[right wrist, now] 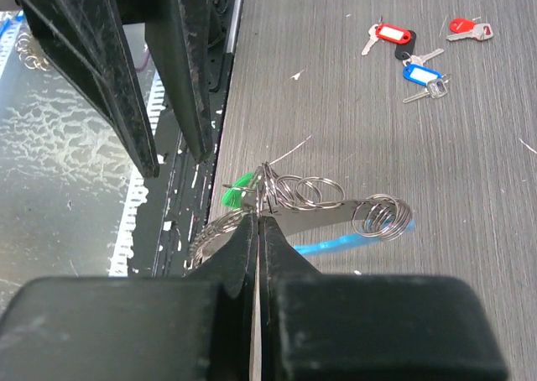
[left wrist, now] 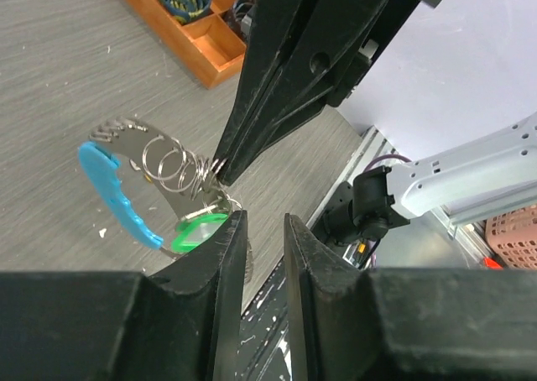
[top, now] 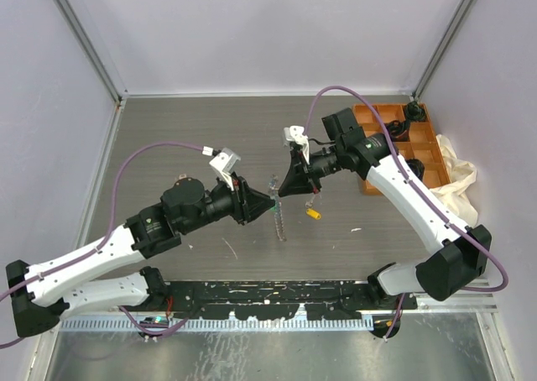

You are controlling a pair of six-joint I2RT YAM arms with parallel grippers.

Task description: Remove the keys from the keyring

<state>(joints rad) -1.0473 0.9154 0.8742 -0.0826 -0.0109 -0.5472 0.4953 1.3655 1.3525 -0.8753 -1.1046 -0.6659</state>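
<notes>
The keyring (right wrist: 369,205) hangs in mid-air: a curved silver band carrying several wire rings and a light-blue plastic piece (left wrist: 117,198). My right gripper (right wrist: 258,220) is shut on the rings at one end. A green-headed key (left wrist: 200,230) dangles from that end, just left of my left gripper (left wrist: 264,230). The left jaws stand a narrow gap apart with nothing between them. From above, both grippers meet over the table's middle, and the keyring (top: 278,221) droops below them. Loose keys lie on the table: two red (right wrist: 390,35) (right wrist: 466,27), one blue, one black and one yellow.
An orange compartment tray (top: 379,112) with small parts sits at the back right, and a crumpled white cloth (top: 457,175) lies beside it. A small yellow object (top: 313,214) rests on the table under the right arm. Walls close in the left, back and right sides.
</notes>
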